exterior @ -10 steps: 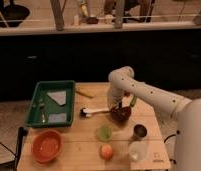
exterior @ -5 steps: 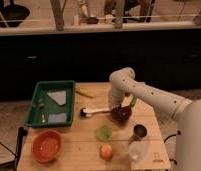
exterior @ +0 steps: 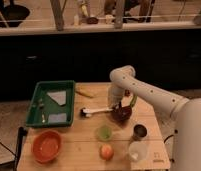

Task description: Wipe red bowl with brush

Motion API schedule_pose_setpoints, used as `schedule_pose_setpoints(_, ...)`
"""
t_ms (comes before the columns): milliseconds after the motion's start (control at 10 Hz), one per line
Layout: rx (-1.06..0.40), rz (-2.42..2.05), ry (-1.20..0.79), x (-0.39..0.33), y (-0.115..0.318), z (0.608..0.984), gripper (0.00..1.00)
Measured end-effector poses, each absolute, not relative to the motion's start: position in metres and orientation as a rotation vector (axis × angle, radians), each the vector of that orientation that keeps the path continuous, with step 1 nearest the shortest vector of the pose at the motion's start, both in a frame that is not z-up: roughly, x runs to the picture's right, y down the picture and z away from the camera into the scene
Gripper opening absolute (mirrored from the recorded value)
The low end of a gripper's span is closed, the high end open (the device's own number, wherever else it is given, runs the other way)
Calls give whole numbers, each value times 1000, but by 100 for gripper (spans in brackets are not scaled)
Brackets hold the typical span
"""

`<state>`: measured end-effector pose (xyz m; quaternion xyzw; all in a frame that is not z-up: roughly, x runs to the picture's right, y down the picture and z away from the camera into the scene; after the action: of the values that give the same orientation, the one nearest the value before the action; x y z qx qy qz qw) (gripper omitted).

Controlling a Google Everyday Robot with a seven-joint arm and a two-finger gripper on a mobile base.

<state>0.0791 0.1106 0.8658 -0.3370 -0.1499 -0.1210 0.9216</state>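
The red bowl (exterior: 122, 115), small, dark maroon and glossy, sits on the wooden table (exterior: 79, 140), right of centre. The brush (exterior: 97, 110) has a white handle and a dark end pointing left. It lies just left of the bowl, and its right end reaches under the gripper. My gripper (exterior: 116, 105) points down from the white arm and sits at the bowl's left rim, over the right end of the brush. It does not hold the brush.
A green tray (exterior: 40, 116) with small items lies at the left. A wider orange-red bowl (exterior: 46, 146) is at the front left. A green cup (exterior: 104, 132), an orange fruit (exterior: 107, 151), a metal cup (exterior: 139, 131) and a clear cup (exterior: 137, 150) stand in front of the red bowl. A yellow item (exterior: 85, 92) lies behind the brush.
The arm has shifted only slightly over the bowl's left rim. The brush and the bowl stay where they were.
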Motion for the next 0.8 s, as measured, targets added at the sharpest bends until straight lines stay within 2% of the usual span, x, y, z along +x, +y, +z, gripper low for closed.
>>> schedule_pose_setpoints(100, -693, -250, -321, 75, 109, 868, 79)
schedule_pose_setpoints(200, -697, -254, -338, 70, 108, 869, 80)
schedule_pose_setpoints(800, -724, -273, -391, 50, 104, 878, 80)
